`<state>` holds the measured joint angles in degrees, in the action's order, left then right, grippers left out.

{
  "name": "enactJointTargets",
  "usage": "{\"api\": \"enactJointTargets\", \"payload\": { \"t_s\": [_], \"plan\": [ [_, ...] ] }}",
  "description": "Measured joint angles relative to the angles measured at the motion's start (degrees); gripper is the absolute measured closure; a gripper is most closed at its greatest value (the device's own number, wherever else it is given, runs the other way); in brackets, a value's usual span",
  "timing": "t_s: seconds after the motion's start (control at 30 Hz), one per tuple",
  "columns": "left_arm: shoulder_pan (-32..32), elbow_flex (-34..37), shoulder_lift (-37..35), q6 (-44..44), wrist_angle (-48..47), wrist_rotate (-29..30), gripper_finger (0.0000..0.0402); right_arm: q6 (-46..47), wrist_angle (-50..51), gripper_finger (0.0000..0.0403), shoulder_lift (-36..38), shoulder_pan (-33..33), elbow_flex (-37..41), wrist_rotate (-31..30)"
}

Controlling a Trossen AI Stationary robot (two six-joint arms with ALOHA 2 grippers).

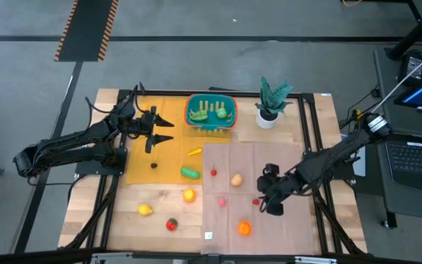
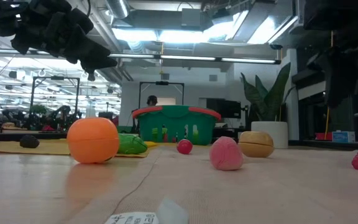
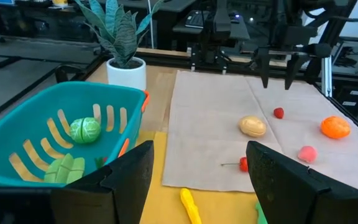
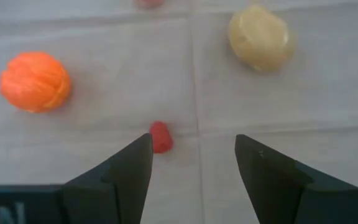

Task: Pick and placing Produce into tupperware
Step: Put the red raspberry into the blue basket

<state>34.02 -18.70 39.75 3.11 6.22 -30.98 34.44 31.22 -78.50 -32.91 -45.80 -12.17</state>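
Two green pieces of produce lie in the teal tupperware (image 3: 55, 118), a round cabbage-like head (image 3: 84, 130) and a lobed light-green piece (image 3: 61, 169). The tupperware sits at the table's far edge, on the yellow mat (image 1: 168, 139), with a potted plant (image 1: 272, 103) to its right.

The left gripper (image 1: 160, 130) hangs over the yellow mat just left of the tupperware, its fingers spread and holding nothing. A small dark object (image 1: 154, 165) lies on the mat below it. Along the near side, loose on the wood, are a yellow fruit (image 1: 145, 210), a red one (image 1: 171, 224) and an orange-yellow one (image 1: 189, 195); a yellow pepper (image 1: 194, 152) and a green vegetable (image 1: 190, 173) lie on the mat's right part.

On the pale cloth (image 1: 251, 154) are a tan potato-like piece (image 4: 261, 36), a pink piece (image 3: 307, 153), an orange (image 4: 35, 81) and a small red berry (image 4: 161, 137). The right gripper (image 4: 194, 168) hovers over the cloth with fingers parted, empty, the berry just ahead of its left finger. Bare cloth lies open around it.

In the low view both grippers are cut off at the top.
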Motion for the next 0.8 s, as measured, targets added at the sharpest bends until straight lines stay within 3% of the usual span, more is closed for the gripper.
{"api": "enactJointTargets", "payload": {
  "t_s": [0.23, 0.47, 0.8],
  "plan": [
    [0.00, 0.00, 0.00, -0.01, -0.02, 0.00, 0.0154, -0.60, 10.72, 0.0173, -6.22, 0.00, -9.26, -0.29],
    [0.00, 0.00, 0.00, 0.36, -0.18, 0.00, 0.0154, -3.17, 14.42, 0.0173, -13.64, -0.80, -15.73, 0.13],
    [0.00, 0.00, 0.00, 0.46, -1.06, 0.02, 0.0154, 1.77, 13.84, 0.0173, -18.36, -1.73, -17.14, 0.18]
  ]
}}
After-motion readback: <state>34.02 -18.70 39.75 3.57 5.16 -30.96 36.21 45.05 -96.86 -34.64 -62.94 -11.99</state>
